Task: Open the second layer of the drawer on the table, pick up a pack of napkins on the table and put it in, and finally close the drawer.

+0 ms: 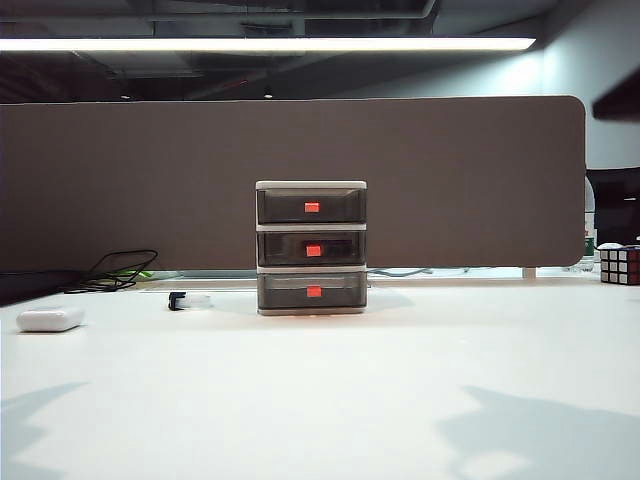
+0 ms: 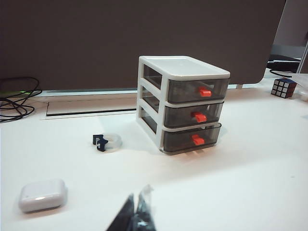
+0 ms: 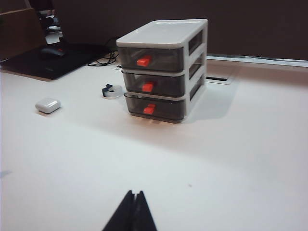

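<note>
While both end effectors hang low over the large flat white tabletop (image 1: 330, 400), the left end effector (image 2: 136, 215) and right end effector (image 3: 134, 211) have fingers pressed together, empty. Ahead stands the small grey three-tier drawer unit (image 1: 311, 247), its middle smoky drawer (image 1: 311, 249) closed.

**Greys, Reds and White on the Desk**

The drawer (image 1: 311, 248) has a light grey frame, three smoky translucent grey trays, each with a red tab. The table (image 1: 320, 400) is white. At its 9 o'clock lies a white oblong case (image 1: 50, 319); at 3 o'clock a multicoloured puzzle cube (image 1: 620, 265). Black left gripper (image 2: 137, 216) and right gripper (image 3: 134, 211) tips.
</note>
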Available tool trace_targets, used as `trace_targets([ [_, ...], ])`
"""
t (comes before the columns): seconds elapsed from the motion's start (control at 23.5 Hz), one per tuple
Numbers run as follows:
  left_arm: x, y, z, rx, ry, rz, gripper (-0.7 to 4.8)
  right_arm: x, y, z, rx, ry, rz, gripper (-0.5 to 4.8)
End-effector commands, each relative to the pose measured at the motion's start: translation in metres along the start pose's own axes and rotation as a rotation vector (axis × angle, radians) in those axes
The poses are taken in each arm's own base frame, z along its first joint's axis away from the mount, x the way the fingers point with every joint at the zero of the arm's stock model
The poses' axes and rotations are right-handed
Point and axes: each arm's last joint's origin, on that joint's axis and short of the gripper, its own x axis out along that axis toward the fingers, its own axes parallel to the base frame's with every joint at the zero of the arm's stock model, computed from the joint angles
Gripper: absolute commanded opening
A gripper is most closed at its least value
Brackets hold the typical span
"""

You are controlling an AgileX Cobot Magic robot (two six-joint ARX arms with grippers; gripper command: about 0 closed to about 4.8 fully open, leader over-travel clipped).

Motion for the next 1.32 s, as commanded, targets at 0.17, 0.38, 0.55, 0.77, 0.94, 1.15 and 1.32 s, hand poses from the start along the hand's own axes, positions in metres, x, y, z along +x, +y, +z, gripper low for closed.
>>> trace_targets([
  [0.17, 0.000, 0.000, 0.001, 0.042, -0.014, 0.003, -0.05, -0.010, -0.004, -0.038, 0.042, -0.055, -0.074, -0.05],
  [0.38, 0.000, 0.002, -0.002, 0.062, 0.019, 0.060, -0.05, -0.011, -0.009, -0.038, 0.000, -0.063, -0.155, -0.05],
  [0.55, 0.000, 0.007, -0.002, 0.084, 0.022, 0.079, -0.05, -0.013, -0.016, -0.038, -0.006, -0.058, -0.226, -0.05],
  [0.77, -0.001, 0.017, -0.001, 0.091, 0.013, 0.135, -0.05, -0.016, -0.027, -0.036, -0.020, -0.074, -0.258, -0.05],
  [0.94, -0.003, 0.027, 0.002, 0.069, -0.009, 0.226, -0.04, -0.021, -0.038, -0.036, -0.004, -0.083, -0.375, -0.05],
  [1.15, -0.003, 0.028, 0.001, 0.070, 0.004, 0.222, -0.03, -0.020, -0.038, -0.037, 0.000, -0.070, -0.356, -0.05],
  [1.32, -0.003, 0.028, 0.001, 0.070, 0.004, 0.222, -0.03, -0.020, -0.038, -0.037, 0.000, -0.067, -0.357, -0.05],
])
